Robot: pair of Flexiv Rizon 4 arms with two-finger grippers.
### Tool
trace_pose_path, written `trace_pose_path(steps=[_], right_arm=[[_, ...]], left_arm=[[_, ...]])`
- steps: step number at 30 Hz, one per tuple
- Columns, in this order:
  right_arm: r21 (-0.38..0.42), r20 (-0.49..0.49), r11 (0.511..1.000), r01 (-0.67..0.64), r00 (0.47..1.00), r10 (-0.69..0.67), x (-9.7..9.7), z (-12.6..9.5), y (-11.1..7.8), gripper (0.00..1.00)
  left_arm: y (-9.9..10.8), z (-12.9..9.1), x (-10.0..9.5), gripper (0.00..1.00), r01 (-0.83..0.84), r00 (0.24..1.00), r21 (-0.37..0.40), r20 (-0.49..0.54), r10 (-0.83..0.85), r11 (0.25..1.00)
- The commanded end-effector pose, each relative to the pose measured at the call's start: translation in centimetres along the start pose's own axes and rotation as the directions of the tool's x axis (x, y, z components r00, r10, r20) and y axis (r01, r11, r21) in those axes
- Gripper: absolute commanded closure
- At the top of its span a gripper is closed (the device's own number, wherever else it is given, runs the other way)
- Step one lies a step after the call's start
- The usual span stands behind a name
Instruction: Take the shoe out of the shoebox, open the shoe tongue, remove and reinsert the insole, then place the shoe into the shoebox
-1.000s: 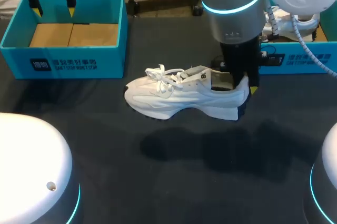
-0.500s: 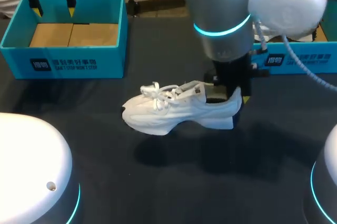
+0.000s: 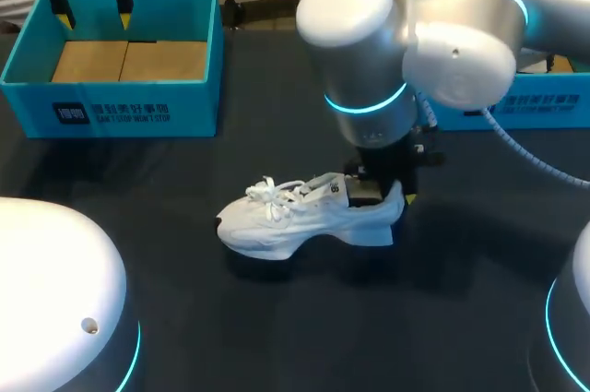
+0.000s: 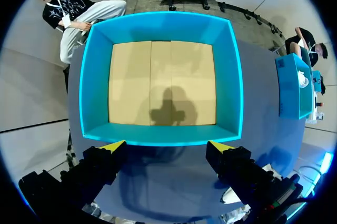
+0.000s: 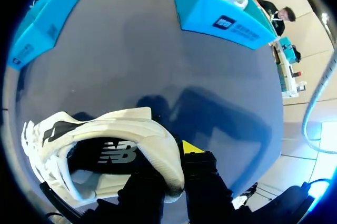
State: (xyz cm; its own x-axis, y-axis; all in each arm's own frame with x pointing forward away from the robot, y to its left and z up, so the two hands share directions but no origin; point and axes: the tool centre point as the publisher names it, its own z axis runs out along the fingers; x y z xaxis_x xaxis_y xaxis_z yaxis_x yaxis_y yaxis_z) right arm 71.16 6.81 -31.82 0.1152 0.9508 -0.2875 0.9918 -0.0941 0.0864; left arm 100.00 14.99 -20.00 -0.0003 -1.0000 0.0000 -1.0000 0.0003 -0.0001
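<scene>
A white sneaker [image 3: 300,217] lies toe-left near the middle of the dark table, its sole at or just above the surface. My right gripper [image 3: 387,192] comes down on its heel. In the right wrist view the right gripper [image 5: 171,174] is shut on the heel collar of the sneaker [image 5: 105,145], one finger inside and one outside. My left gripper [image 3: 90,3] hangs open over the far rim of the blue shoebox [image 3: 111,101] at the back left. In the left wrist view the left gripper [image 4: 166,147] is open and empty above the shoebox [image 4: 163,23], whose cardboard floor is bare.
A second blue box [image 3: 544,101] stands at the back right behind my right arm; in the right wrist view this box [image 5: 221,10] holds another white shoe. The white arm bases [image 3: 55,300] fill the near corners.
My right arm has carried the sneaker by its heel away from the back right box, toward the front and slightly left, and lowered it. The left arm has not moved.
</scene>
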Motion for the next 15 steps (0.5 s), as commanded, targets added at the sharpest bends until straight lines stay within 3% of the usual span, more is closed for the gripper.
trace_pose_path(steps=[1, 10, 15], right_arm=[[0.010, -0.005, 1.000, 0.002, 1.000, -0.002, 0.9, 2.7, 0.5, 1.00], [0.012, -0.009, 1.000, 0.018, 1.000, -0.018, 1.6, 6.3, 1.4, 1.00], [0.023, -0.011, 1.000, 0.014, 1.000, -0.013, 1.8, 7.1, 1.5, 1.00]], left_arm=[[0.0, 0.0, 0.0, 0.00, 0.000, 1.000, 0.000, 0.000, 0.000, 1.000], [0.0, 0.0, 0.0, 0.00, 0.000, 1.000, 0.000, 0.000, 0.000, 1.000], [0.0, 0.0, 0.0, 0.00, 0.000, 1.000, 0.000, 0.000, 0.000, 1.000]])
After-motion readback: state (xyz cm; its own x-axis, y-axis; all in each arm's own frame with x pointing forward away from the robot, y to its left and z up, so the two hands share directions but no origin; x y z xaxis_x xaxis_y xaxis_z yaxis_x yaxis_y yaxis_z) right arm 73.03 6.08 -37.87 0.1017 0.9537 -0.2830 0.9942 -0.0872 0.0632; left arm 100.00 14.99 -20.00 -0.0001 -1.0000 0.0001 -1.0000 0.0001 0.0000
